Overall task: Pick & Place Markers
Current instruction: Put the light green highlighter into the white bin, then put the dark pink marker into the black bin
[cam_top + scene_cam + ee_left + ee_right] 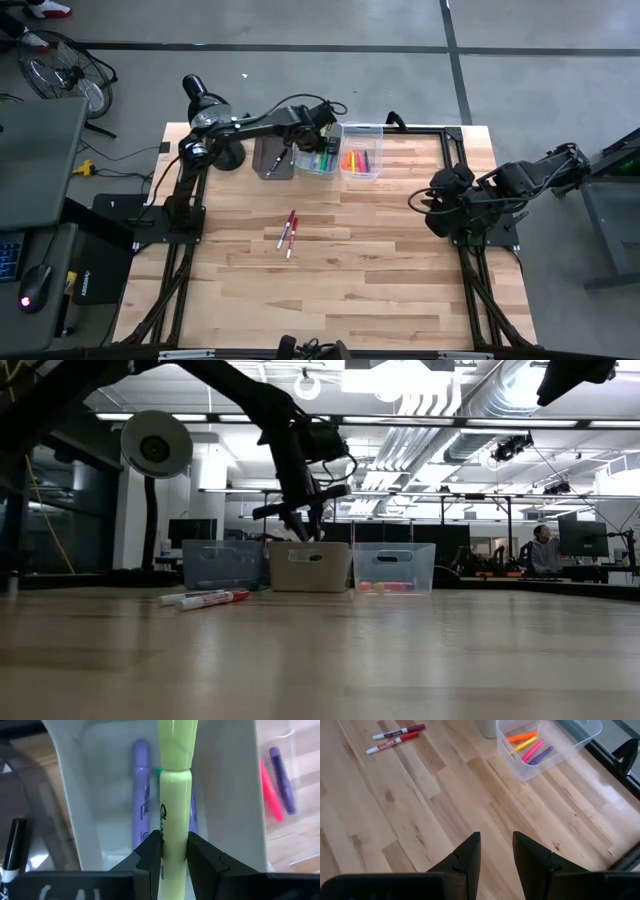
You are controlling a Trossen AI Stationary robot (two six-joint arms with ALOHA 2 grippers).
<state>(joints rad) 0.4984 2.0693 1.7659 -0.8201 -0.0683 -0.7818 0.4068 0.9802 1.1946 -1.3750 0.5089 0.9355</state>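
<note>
Left tool (174, 852) clamped on a lime marker (175, 785), held above the middle bin (318, 160), where purple markers (141, 815) already lie. Right tool (496, 851) hangs empty, fingers apart, over the table (445, 820). Risk: the marker is gripped near one end, so releasing off-center could bounce it off the bin rim.

Three small bins (318, 152) stand side by side; apparently a fan (62, 75) sits off-table.

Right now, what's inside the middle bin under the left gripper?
Middle bin holds a purple marker on its floor. The lime marker clamped in the left gripper covers whatever lies beneath it.
</note>
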